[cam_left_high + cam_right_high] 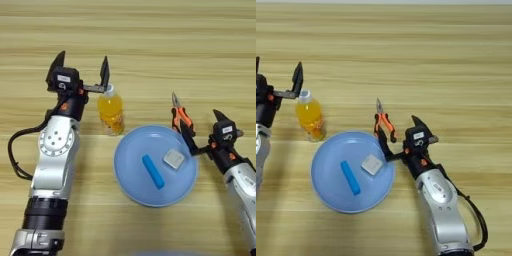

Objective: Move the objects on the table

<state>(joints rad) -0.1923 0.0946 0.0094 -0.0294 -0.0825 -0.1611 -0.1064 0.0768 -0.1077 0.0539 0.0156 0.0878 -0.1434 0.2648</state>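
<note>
Wooden counter fills view | left gripper spread wide beside orange-drink bottle, cap near one finger | blue bar, grey block on light-blue plate | right gripper released, beside pliers, I judge for pickup

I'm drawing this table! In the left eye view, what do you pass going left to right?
Left tool → orange-drink bottle → blue bar → grey block → right tool. All above one wooden table.

Blue bar, grey block together; bottle upright.
</note>
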